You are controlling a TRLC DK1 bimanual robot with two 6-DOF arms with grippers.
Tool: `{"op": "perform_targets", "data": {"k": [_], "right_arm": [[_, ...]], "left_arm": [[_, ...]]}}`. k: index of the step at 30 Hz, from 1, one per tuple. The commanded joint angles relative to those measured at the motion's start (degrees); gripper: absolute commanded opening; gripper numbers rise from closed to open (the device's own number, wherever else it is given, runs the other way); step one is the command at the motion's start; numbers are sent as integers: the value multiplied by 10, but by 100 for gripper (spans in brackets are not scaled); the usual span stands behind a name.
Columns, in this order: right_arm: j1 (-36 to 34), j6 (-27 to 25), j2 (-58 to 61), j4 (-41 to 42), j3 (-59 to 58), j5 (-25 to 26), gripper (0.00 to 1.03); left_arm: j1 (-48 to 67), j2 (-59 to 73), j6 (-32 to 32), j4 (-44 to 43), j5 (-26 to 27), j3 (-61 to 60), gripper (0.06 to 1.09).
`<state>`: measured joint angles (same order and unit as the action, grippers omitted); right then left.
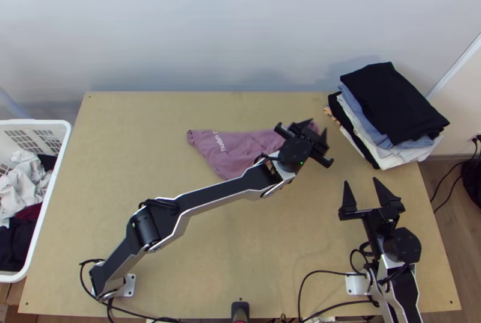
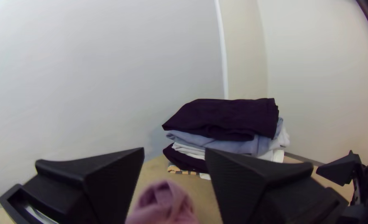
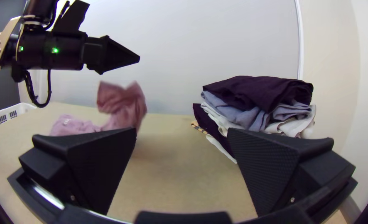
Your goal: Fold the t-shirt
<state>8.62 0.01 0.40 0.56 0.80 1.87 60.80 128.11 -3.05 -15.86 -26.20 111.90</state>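
Fingers stand wide apart on both left gripper [image 1: 318, 126] and right gripper [image 1: 361, 180], pinching nothing. Over the light wooden bench [image 1: 150, 172], the left arm [image 1: 210, 195] extends far and right; the right arm [image 1: 409, 293] sits near right. Mid-bench, the crumpled, roughly triangular mauve t-shirt [image 1: 234, 148] has its right end raised below the left fingers. Folding seems unstarted; spreading comes first, so next grip an edge.

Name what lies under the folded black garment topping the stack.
Under the black garment, edges show: a blue garment, white cloth, another dark garment and, low down, orange-patterned cloth. Their middles are covered, so I cannot tell their folds.
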Motion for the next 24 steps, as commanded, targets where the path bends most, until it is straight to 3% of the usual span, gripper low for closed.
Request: {"op": "perform_targets", "data": {"k": [1,4,13,24], "right_arm": [[3,2,-5,-13,-3,1,99],[3,2,-5,-13,-3,1,99],[3,2,-5,-13,-3,1,99],[3,2,-5,-13,-3,1,99]], "left_arm": [[-6,-65,29,12,-7,19,105],[-15,-117,55,49,-6,19,104],[-108,-289,54,193,2,-24,104],[-378,-452,54,382,84,-55,104]]}}
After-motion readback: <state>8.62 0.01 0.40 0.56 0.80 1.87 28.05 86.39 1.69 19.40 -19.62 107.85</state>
